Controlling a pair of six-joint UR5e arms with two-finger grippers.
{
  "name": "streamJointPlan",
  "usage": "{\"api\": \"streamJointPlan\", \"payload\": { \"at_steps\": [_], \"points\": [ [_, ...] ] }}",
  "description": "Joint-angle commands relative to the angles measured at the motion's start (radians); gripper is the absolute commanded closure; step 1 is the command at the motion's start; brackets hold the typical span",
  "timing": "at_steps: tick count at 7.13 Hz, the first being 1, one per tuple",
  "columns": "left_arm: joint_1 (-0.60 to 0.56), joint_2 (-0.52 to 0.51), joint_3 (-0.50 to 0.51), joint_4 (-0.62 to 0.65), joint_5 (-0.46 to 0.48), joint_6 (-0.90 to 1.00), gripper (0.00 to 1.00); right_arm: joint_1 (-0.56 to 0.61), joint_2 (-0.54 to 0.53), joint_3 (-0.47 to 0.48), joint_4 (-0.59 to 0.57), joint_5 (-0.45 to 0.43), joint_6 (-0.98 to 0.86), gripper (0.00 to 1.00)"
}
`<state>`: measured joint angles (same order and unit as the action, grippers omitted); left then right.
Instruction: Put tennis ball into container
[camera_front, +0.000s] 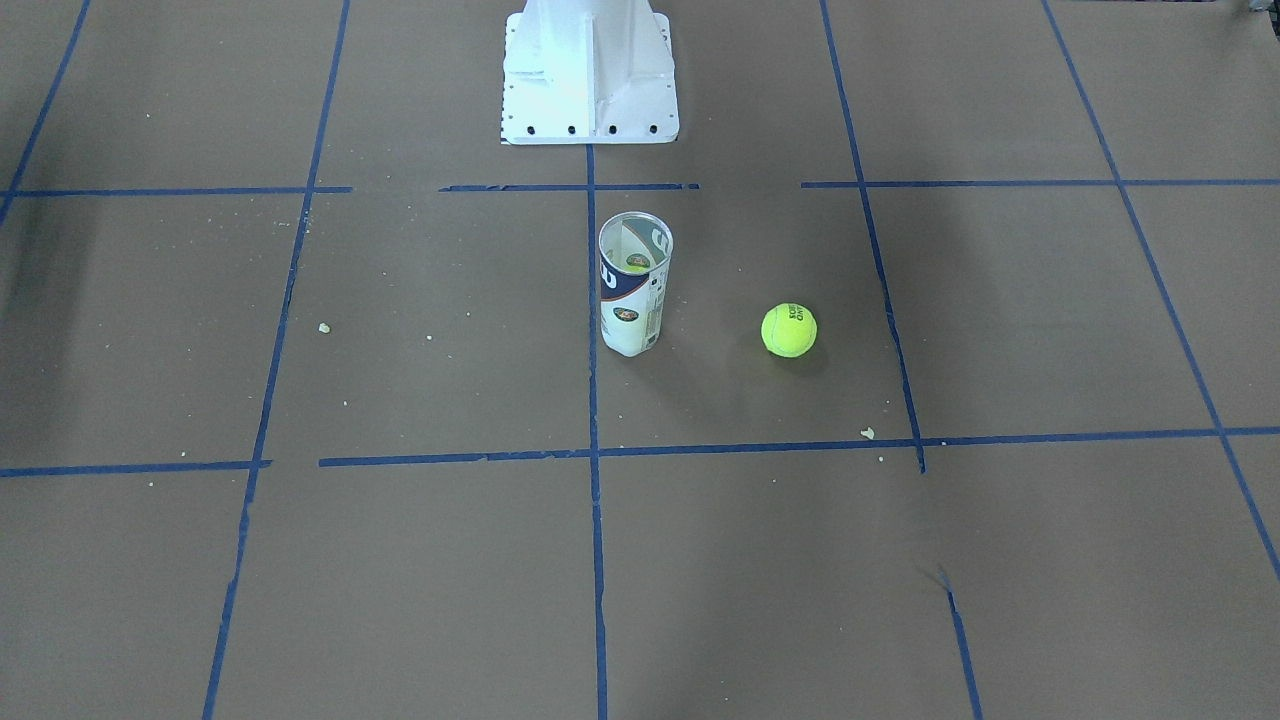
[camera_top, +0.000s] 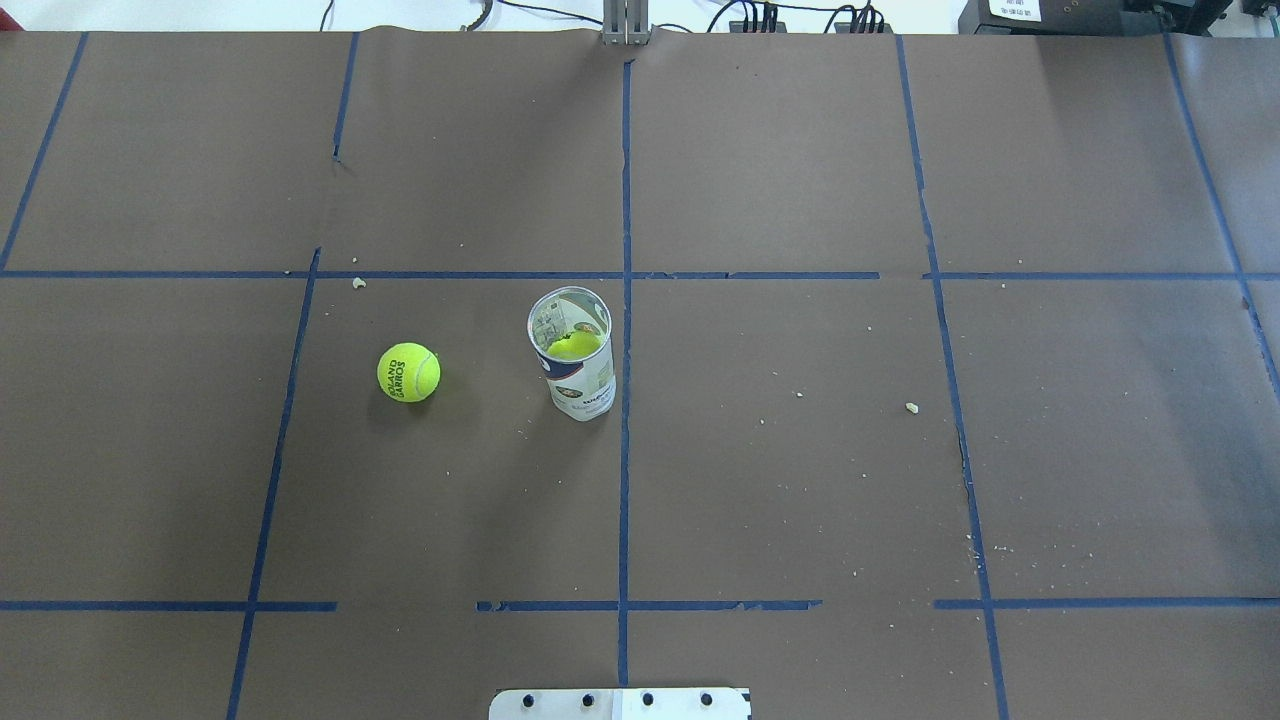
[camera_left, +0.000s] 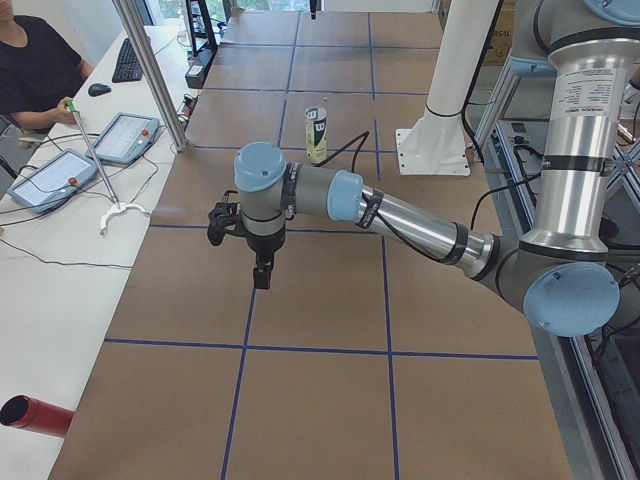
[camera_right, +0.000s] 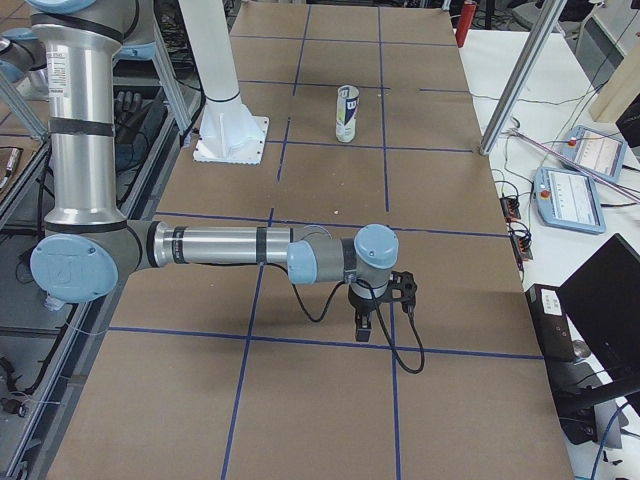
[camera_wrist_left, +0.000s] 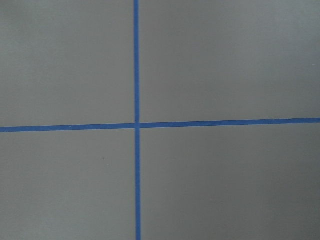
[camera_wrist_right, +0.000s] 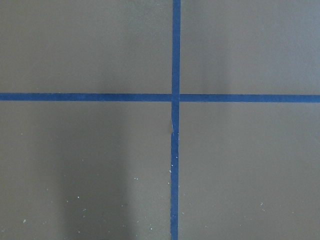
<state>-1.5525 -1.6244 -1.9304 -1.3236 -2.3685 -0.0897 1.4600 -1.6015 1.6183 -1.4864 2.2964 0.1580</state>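
Observation:
The tennis ball lies loose on the brown table, to the left of the container in the overhead view and about a can's height away. The front view shows the same tennis ball to the right of the upright, open-topped container. Something yellow-green shows inside the can. My left gripper hangs over the table's left end, far from both. My right gripper hangs over the right end. Only the side views show them, so I cannot tell whether they are open or shut. Both wrist views show only bare table and blue tape.
The white pedestal stands behind the can on the robot's side. Blue tape lines cross the table and small crumbs lie about. An operator with tablets sits beyond the far edge. A red cylinder lies off the table.

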Motion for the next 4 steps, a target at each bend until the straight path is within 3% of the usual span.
{"api": "streamJointPlan", "payload": {
  "at_steps": [1, 4],
  "points": [
    [0.06, -0.002, -0.074, 0.003, -0.001, -0.071, 0.0, 0.0, 0.0, 0.0, 0.0, 0.0, 0.0, 0.0],
    [0.187, -0.025, -0.081, -0.056, -0.001, -0.161, 0.0, 0.0, 0.0, 0.0, 0.0, 0.0, 0.0, 0.0]
  ]
}}
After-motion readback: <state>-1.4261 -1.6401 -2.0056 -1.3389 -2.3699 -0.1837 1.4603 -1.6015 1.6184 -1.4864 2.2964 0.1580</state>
